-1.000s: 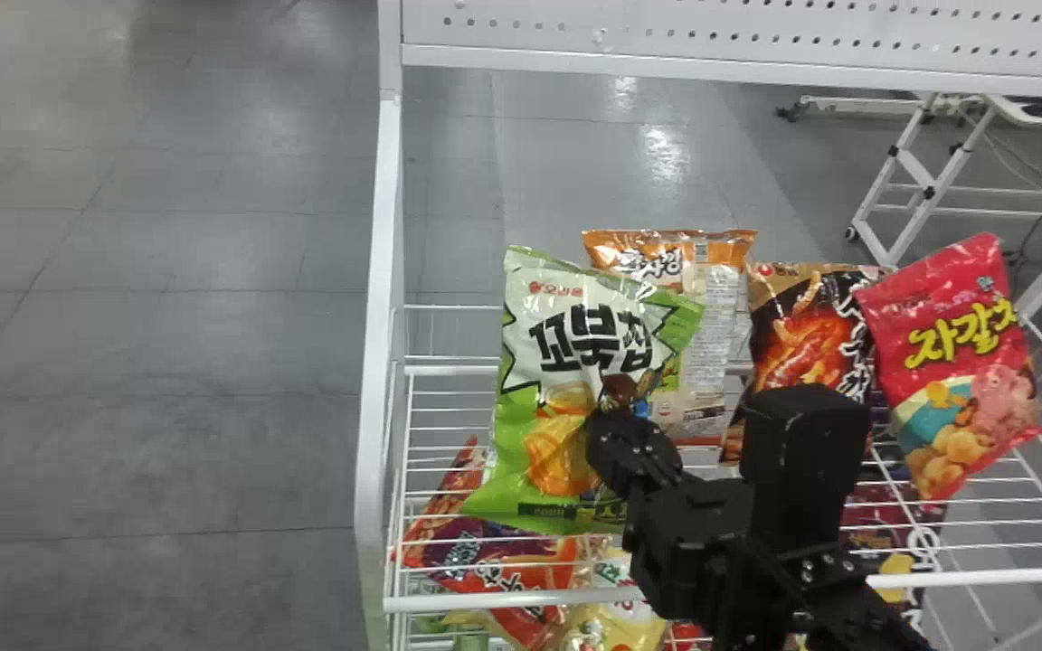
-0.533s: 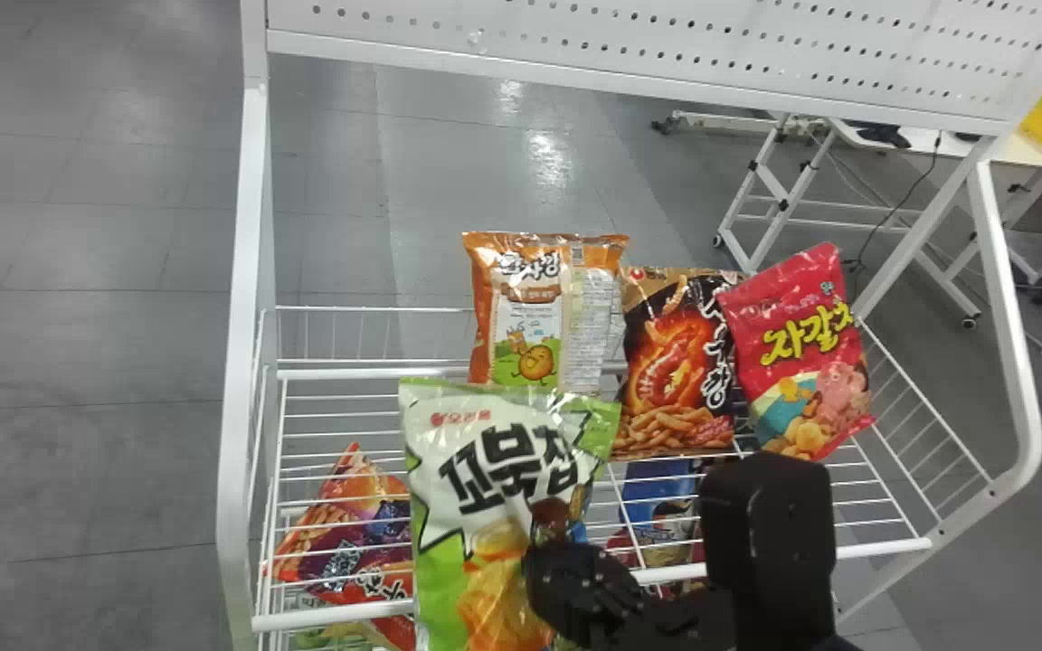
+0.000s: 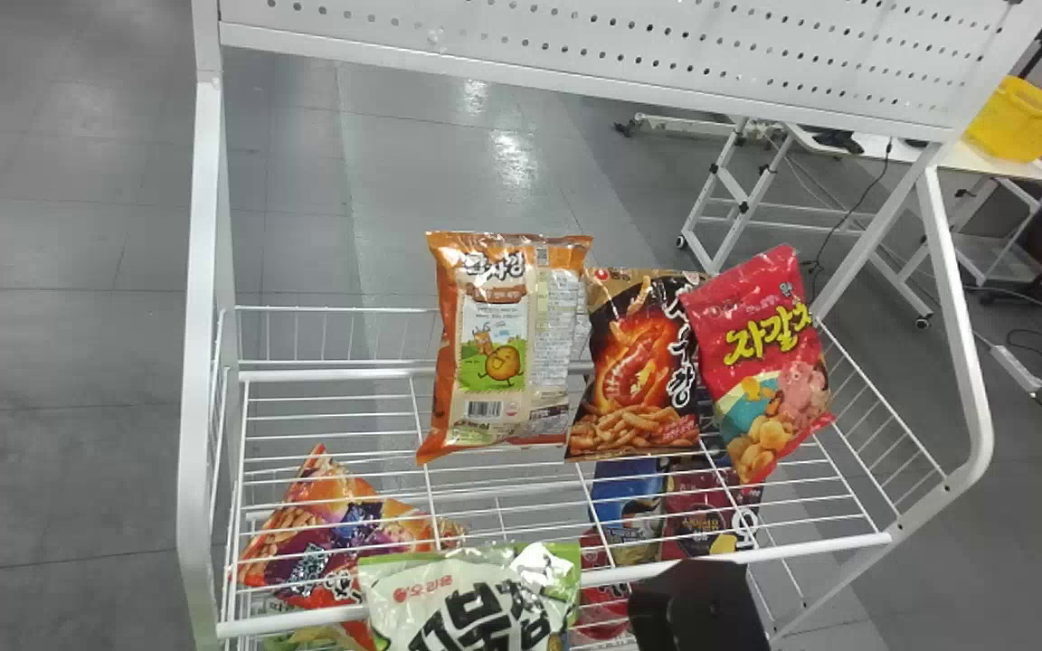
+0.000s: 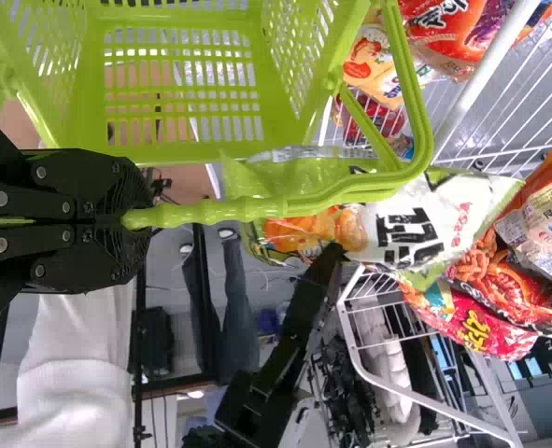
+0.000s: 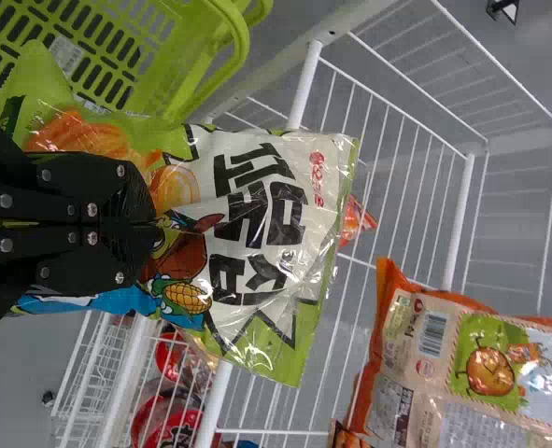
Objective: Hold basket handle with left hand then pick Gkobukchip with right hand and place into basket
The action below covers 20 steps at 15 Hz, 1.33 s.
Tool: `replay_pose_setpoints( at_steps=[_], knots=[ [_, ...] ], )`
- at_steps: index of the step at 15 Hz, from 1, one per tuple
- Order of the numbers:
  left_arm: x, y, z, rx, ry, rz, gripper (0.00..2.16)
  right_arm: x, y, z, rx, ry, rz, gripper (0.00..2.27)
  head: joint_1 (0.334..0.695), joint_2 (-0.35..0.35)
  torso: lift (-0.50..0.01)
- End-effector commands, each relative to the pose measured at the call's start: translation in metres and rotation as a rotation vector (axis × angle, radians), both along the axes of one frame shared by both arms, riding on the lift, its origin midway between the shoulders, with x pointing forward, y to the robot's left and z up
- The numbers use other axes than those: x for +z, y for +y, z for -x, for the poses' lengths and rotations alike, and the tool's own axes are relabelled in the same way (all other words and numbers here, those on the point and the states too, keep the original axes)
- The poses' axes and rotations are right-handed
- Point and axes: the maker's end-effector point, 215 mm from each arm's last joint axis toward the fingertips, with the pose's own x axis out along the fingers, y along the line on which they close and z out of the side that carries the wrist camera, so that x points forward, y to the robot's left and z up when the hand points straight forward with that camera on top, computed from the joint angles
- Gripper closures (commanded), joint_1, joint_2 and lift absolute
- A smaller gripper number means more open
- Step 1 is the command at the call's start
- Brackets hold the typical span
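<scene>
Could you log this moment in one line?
left end effector: gripping basket handle; right end effector: gripping Gkobukchip; Gkobukchip: outside basket

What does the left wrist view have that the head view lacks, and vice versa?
Left wrist view's extras: the green basket and the left pincer clamped on its handle.

Head view's extras: the perforated panel across the top and the yellow bin on the table behind, at right.

Shared: the Gkobukchip bag, part of the right arm, the white wire rack, and the orange bag, black bag and red bag side by side on it.
</scene>
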Motion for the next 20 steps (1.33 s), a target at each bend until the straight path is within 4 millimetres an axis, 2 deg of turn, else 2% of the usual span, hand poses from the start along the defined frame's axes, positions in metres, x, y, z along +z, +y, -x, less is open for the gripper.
replay_pose_setpoints(
  at_steps=[1,8,10,14,20],
  knots=[
    [0.0,-0.002,0.001,-0.001,0.003,0.006,1.41,0.0,0.021,0.014,0.042,0.031,-0.052,2.07,0.695,-0.35,-0.032],
    [-0.003,-0.006,-0.007,-0.007,-0.006,0.005,1.41,0.0,0.064,0.035,0.112,0.061,-0.107,2.07,0.695,-0.35,-0.032],
    [-0.004,-0.006,-0.012,-0.007,-0.015,0.002,1.41,-0.02,0.065,0.044,0.106,0.106,-0.076,2.07,0.695,-0.304,-0.032],
    [-0.004,-0.004,-0.012,-0.002,-0.011,0.006,1.41,-0.077,0.068,0.064,0.121,0.238,-0.036,2.05,0.695,-0.283,-0.032],
    [-0.005,-0.005,-0.017,-0.002,-0.015,0.012,1.41,-0.115,0.082,0.078,0.154,0.338,-0.046,2.0,0.695,-0.264,-0.032]
  ],
)
